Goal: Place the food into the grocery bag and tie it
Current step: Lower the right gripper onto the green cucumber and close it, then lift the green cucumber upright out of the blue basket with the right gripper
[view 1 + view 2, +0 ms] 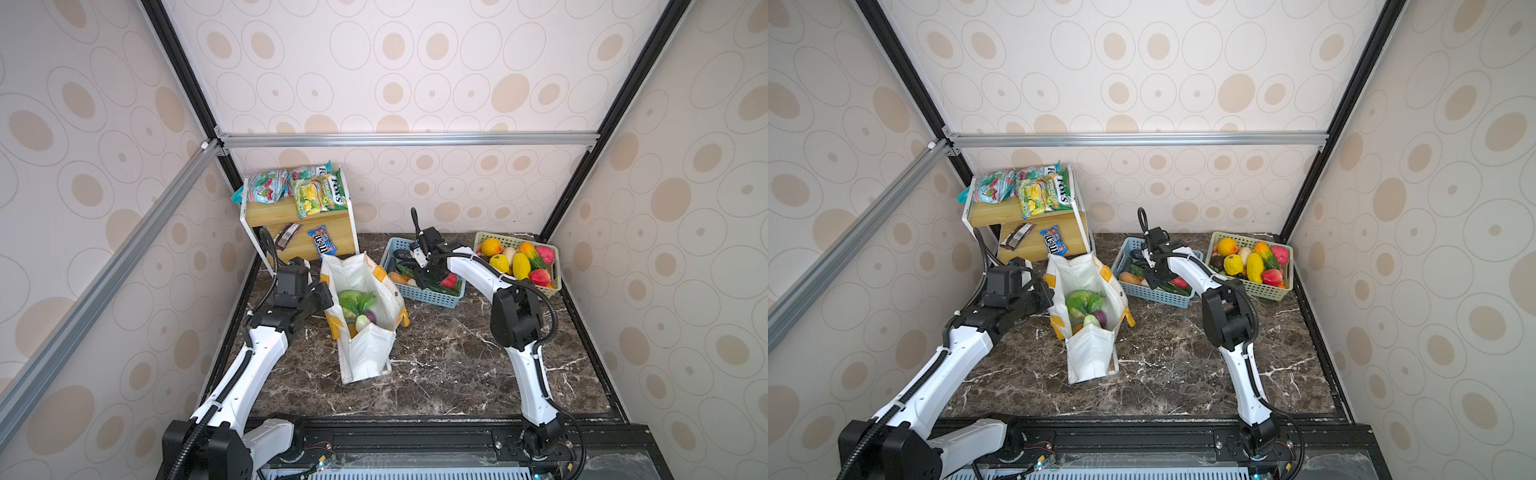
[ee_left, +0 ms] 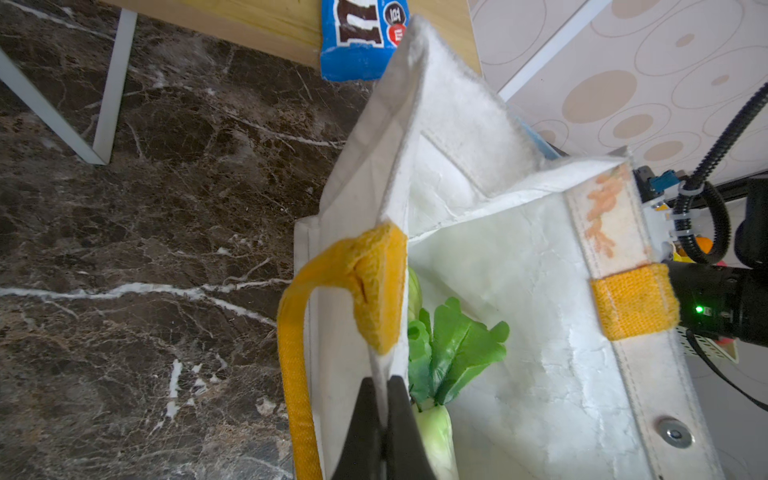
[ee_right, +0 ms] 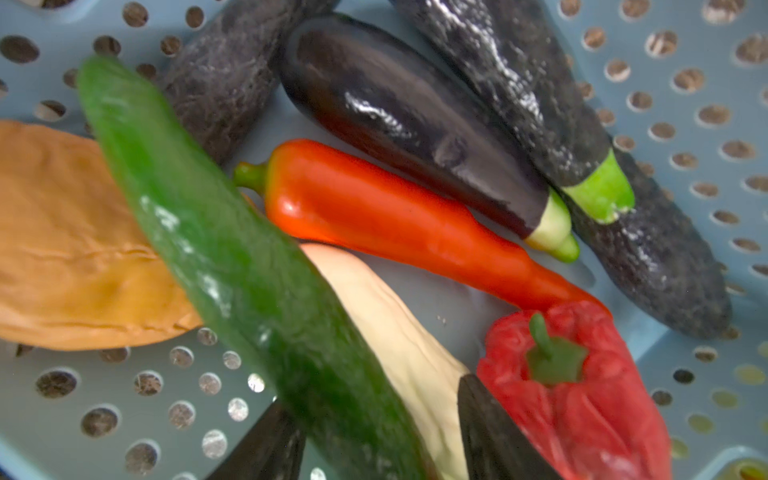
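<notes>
- Here, the bag point(image 1: 365, 357) stands open on the table point(image 1: 457, 365), cabbage point(image 1: 349, 299) inside.
- Left gripper point(image 2: 381, 386) is pinched tight on the bag's 9 o'clock rim.
- Right gripper point(image 3: 370, 392) is down in the blue basket point(image 1: 392, 247) at the bag's 2 o'clock, jaws apart astride the cucumber point(image 3: 232, 257); contact unclear.
- M&M's point(image 1: 322, 246) lies on the shelf point(image 1: 291, 214) at the bag's 11 o'clock.

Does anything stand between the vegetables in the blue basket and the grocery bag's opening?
Nothing visible does. The grocery bag stands beside the blue basket, mouth open, the left gripper shut on its rim. Only the basket's own wall lies between.
</notes>
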Available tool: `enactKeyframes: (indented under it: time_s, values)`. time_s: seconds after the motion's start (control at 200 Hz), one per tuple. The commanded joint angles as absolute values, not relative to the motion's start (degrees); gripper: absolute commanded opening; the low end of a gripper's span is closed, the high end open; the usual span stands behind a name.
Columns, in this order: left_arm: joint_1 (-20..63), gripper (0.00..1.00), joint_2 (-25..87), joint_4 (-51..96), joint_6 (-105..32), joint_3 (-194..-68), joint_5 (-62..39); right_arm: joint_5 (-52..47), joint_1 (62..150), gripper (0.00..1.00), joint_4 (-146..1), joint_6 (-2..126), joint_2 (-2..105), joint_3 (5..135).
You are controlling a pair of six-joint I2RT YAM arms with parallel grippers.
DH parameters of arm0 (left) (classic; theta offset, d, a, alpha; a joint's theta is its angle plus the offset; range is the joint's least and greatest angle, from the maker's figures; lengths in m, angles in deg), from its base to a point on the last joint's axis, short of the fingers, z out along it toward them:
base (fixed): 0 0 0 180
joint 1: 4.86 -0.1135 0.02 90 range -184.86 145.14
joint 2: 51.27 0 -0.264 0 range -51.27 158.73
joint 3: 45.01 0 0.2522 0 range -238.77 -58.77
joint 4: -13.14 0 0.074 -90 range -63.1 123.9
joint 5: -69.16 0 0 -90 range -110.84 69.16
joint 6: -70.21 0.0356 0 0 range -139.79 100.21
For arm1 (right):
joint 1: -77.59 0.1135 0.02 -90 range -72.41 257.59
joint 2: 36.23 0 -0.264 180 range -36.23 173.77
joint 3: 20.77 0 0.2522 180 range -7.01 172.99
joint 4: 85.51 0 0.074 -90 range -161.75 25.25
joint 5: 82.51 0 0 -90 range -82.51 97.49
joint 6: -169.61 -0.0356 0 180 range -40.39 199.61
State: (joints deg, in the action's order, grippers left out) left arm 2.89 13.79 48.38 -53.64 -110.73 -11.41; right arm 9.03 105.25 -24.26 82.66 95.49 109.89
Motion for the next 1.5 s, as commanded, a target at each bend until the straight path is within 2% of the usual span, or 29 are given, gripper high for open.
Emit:
enactKeyframes:
  time_s: [0.0, 0.135, 0.365, 0.685, 1.135, 1.49]
  values:
    - [2.4, 0.0, 14.1, 46.6, -53.1, -110.6, -11.4, 10.1, 105.1, 0.55, -21.7, 83.9, 92.6, 108.9]
    - [2.4, 0.0, 14.0, 46.2, -53.0, -110.3, -11.2, 10.0, 105.0, 0.42, -21.9, 83.8, 92.8, 109.2]
    - [2.4, 0.0, 14.3, 45.8, -52.8, -110.4, -10.7, 10.2, 104.9, 0.33, -22.3, 83.3, 93.1, 109.1]
    - [2.4, 0.0, 14.9, 44.9, -51.8, -110.7, -8.2, 12.0, 104.6, 0.33, -21.7, 82.9, 92.3, 112.6]
    - [2.5, 0.0, 12.8, 41.9, -49.5, -108.5, 0.8, 13.6, 102.9, 0.32, -25.0, 76.6, 87.3, 112.9]
    - [2.4, 0.0, 10.8, 42.5, -49.4, -107.2, 0.4, 4.8, 102.3, 0.31, -21.2, 68.7, 83.7, 115.7]
